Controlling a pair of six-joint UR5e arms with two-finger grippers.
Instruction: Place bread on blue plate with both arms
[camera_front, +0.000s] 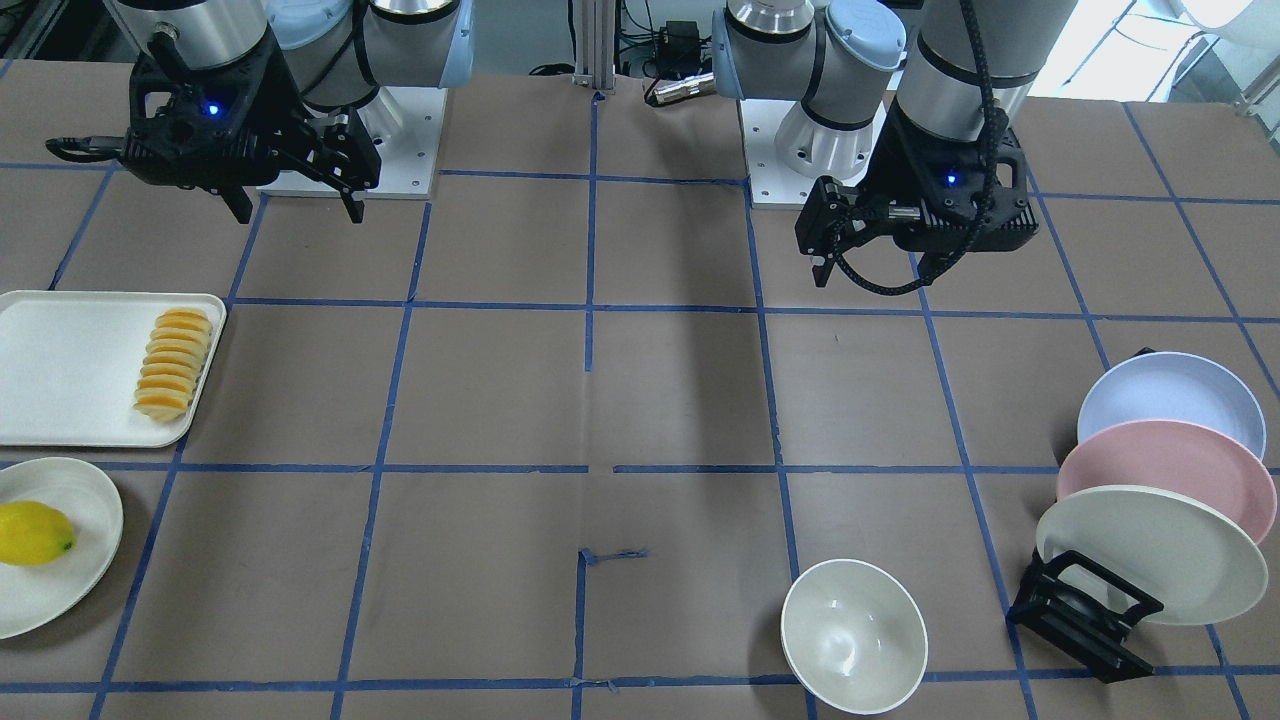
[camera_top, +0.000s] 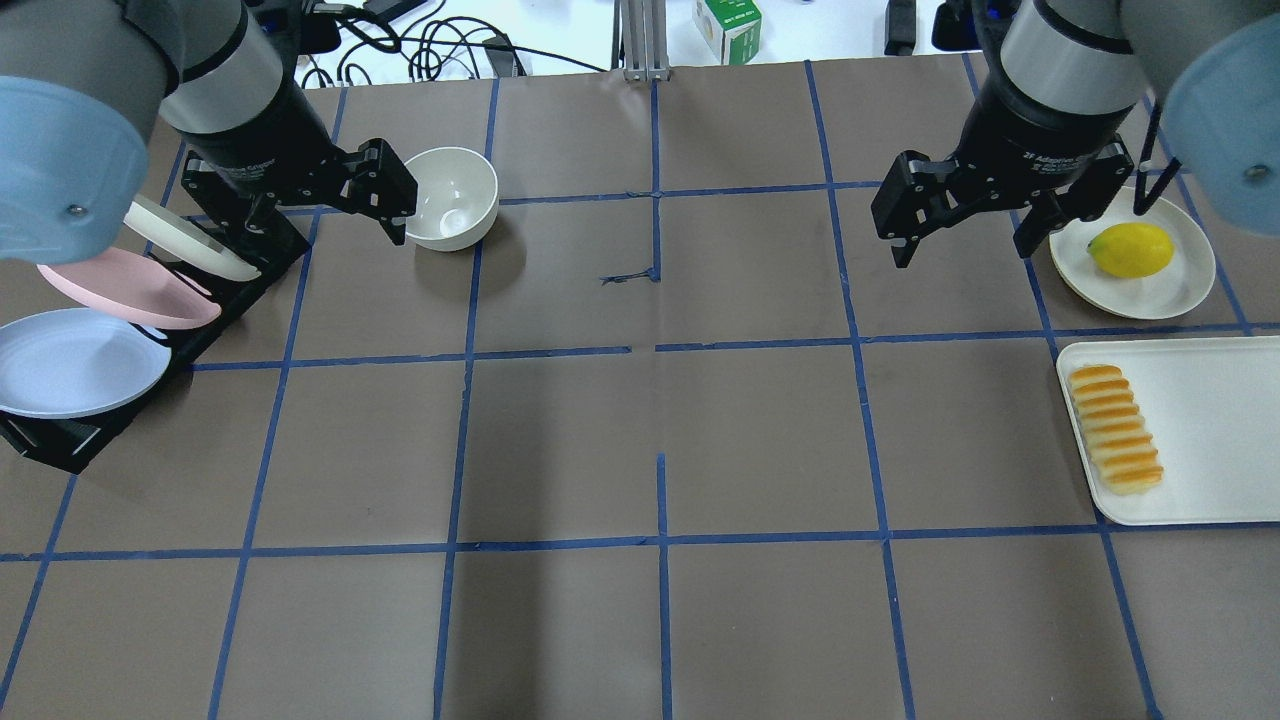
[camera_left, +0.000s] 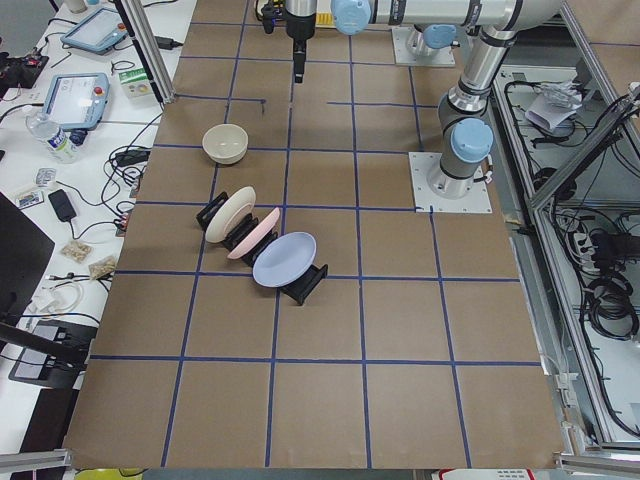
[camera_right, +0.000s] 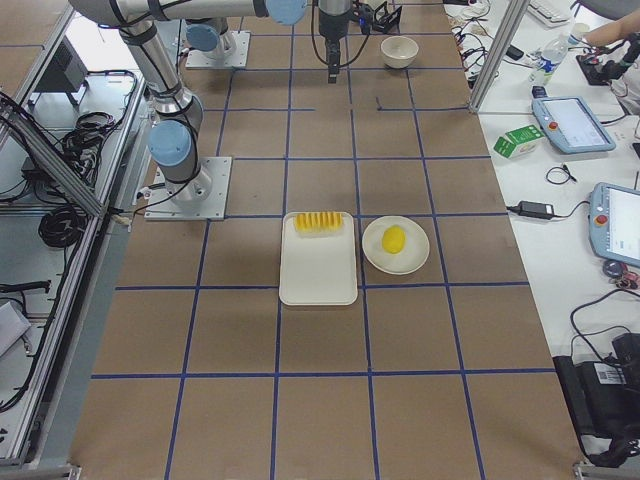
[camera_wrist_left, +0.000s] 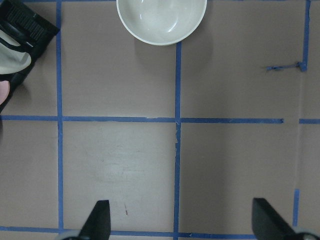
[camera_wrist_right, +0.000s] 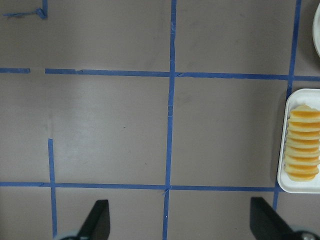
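Brown paper with blue tape lines covers the table (camera_top: 560, 440). Above its far half you see the black left gripper (camera_wrist_left: 182, 222) and right gripper (camera_wrist_right: 180, 222), both spread wide, holding nothing. A white rectangular tray (camera_top: 1210, 430) lies at the right; the round, pale lavender-blue plate (camera_top: 70, 360) leans in a black rack (camera_top: 50, 445) at the left. The small orange-yellow sliced toy loaf (camera_top: 1115, 428) lies along the tray's left edge.

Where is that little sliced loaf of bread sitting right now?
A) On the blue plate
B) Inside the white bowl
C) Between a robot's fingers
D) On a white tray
D: the bread lies along one edge of the white tray, while the blue plate stands in the rack across the table.
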